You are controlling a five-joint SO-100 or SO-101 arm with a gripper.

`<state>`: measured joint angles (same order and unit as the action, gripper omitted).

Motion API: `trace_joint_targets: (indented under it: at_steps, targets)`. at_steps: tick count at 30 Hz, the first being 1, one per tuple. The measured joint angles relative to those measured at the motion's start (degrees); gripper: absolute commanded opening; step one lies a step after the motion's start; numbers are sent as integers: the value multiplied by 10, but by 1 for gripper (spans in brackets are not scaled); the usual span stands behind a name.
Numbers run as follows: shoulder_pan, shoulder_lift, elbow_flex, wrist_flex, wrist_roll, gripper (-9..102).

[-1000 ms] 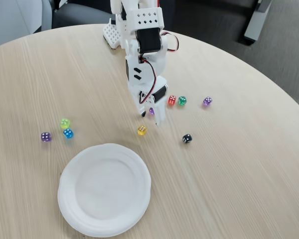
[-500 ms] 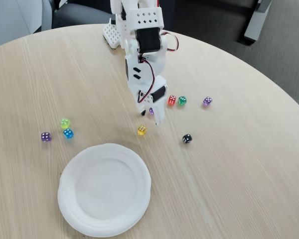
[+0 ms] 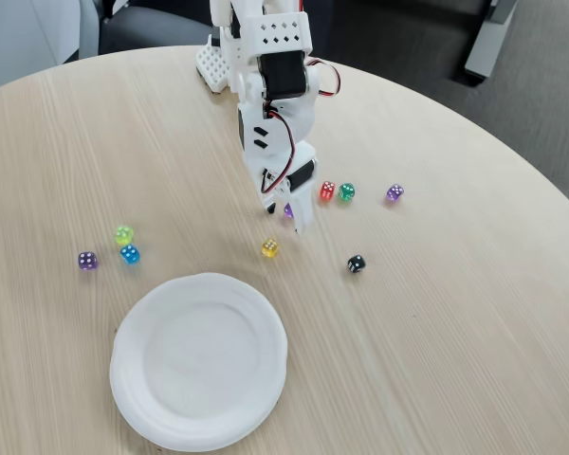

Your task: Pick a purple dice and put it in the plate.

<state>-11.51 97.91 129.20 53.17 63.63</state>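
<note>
Fixed view showed the white tool [image 3: 286,214] pointing down at the round wooden worktop [image 3: 455,313], its fingers open around a purple dice [image 3: 287,210] that peeked out between them. A yellow die [image 3: 270,247] lay just below the tool in the picture, with a red die [image 3: 327,191] and a green die [image 3: 346,191] just to its right. The white plate [image 3: 133,379] sat well below and to the tool's left.

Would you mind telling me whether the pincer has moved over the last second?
Yes. The pincer has risen slightly up the picture, widening its gap from the yellow die, which stayed put. A purple die sits between its fingers.
</note>
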Motion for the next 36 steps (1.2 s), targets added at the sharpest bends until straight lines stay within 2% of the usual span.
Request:
trace_joint_targets:
  at_steps: [18, 36]
  targets:
    - [0, 0, 0, 4, -76, 21]
    - [0, 0, 0, 9, -270, 19]
